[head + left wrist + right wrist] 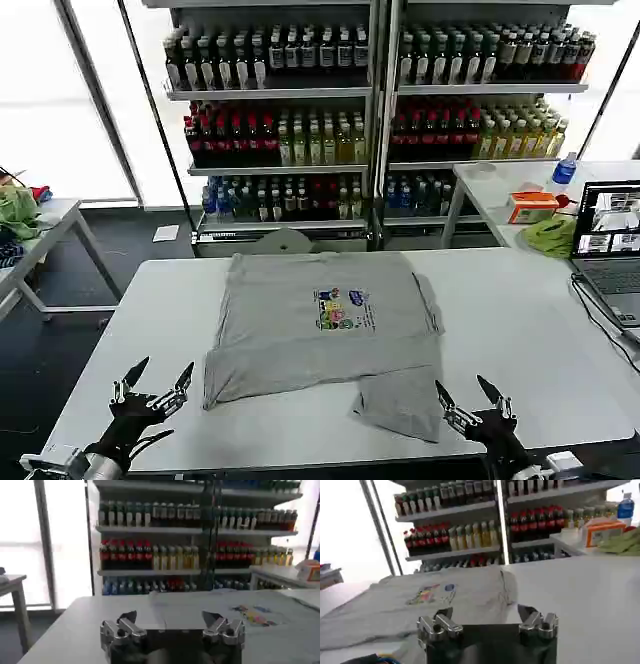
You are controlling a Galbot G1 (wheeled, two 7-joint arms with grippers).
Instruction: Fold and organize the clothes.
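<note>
A light grey shirt (322, 335) with a small multicoloured chest print (343, 309) lies flat in the middle of the white table (520, 330), its collar toward the right and its lower part partly folded up, one flap reaching the near edge. The left gripper (157, 384) hovers at the near left corner, fingers spread wide, holding nothing. The right gripper (466, 400) sits near the front edge just beside the shirt's flap, also open and empty

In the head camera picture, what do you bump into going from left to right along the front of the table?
Left gripper, open → grey shirt, printed front facing up → right gripper, open → laptop at the table's far right edge.
</note>
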